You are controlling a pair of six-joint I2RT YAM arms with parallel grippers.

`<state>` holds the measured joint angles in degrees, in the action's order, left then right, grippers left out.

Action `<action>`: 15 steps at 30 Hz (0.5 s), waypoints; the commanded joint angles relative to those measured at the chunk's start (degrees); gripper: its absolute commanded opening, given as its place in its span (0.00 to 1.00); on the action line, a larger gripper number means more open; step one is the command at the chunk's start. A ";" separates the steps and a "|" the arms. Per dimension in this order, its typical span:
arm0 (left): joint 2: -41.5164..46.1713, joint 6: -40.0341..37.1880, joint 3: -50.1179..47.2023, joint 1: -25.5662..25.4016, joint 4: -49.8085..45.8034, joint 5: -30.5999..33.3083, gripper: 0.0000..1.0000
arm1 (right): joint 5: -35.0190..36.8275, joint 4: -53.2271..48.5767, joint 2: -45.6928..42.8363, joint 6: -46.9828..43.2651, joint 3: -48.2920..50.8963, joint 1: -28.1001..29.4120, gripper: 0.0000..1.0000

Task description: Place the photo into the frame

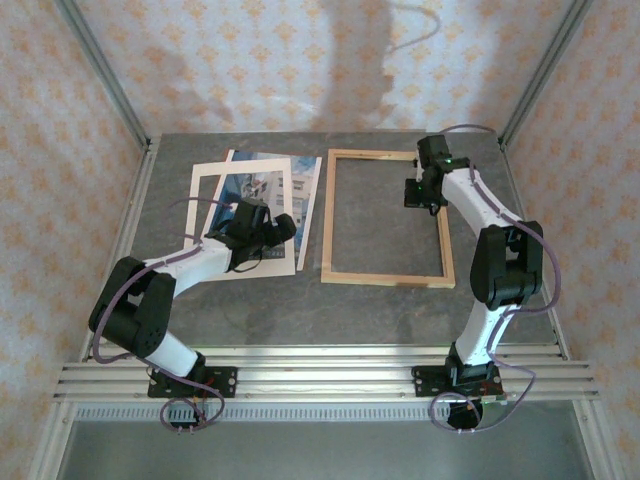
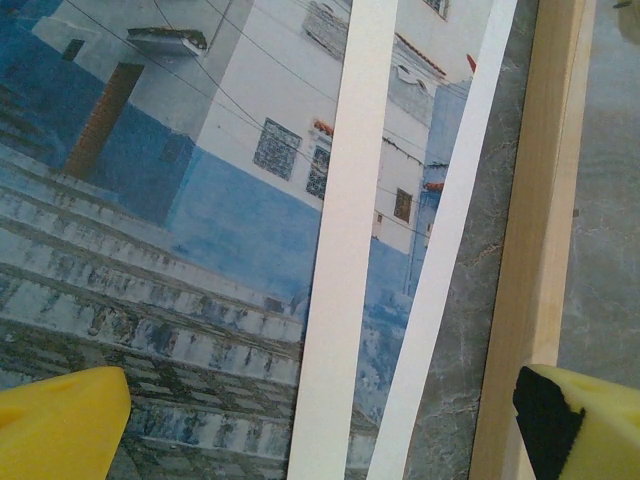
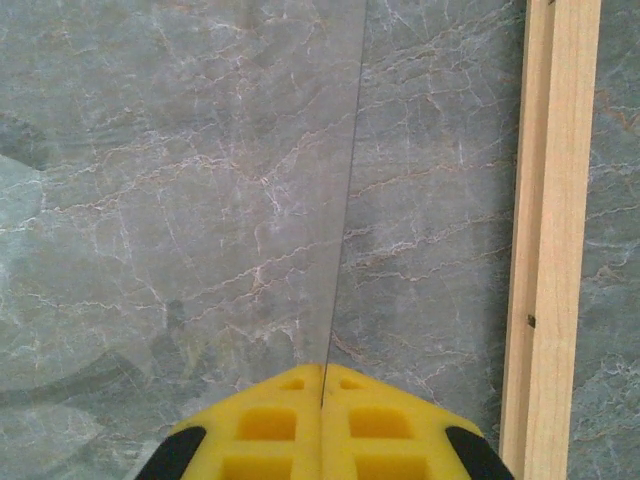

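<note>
The photo (image 1: 262, 185), a blue and white building print, lies flat at the left of the table, partly under a cream mat (image 1: 205, 200). My left gripper (image 1: 275, 225) hovers open over the photo's right part. In the left wrist view the photo (image 2: 180, 220) spreads below the gripper (image 2: 325, 430), crossed by a mat strip (image 2: 345, 250), with the frame's rail (image 2: 540, 200) at the right. The light wood frame (image 1: 388, 278) lies to the right of the photo. My right gripper (image 1: 425, 190) sits over the frame's far right part. There the gripper (image 3: 322, 375) is shut on a thin clear sheet (image 3: 345, 230), its face spreading left from the held edge.
The grey marble tabletop (image 1: 280, 310) shows inside and around the frame. A wood rail of the frame (image 3: 555, 250) runs along the right of the right wrist view. Papered walls and metal posts (image 1: 100, 70) close in the table on three sides.
</note>
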<state>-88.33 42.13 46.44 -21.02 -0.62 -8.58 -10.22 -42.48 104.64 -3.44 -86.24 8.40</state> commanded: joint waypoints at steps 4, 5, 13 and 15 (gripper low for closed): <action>-0.87 0.22 0.28 -0.16 0.62 0.27 1.00 | 2.24 -2.56 0.21 -2.32 -3.22 -0.49 0.00; -0.89 0.23 0.29 -0.08 0.62 0.24 1.00 | 2.19 -2.69 0.21 -2.55 -3.45 -0.49 0.00; -0.96 0.32 0.23 -0.16 0.62 0.13 1.00 | 0.85 -3.84 1.37 -4.79 -5.06 -0.67 0.00; -0.90 0.32 0.23 -0.16 0.62 0.14 1.00 | 0.63 -4.15 1.61 -5.40 -5.34 -0.75 0.00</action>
<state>-88.44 42.15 46.44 -21.02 -0.60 -8.58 -10.31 -44.42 105.27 -6.98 -89.45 8.19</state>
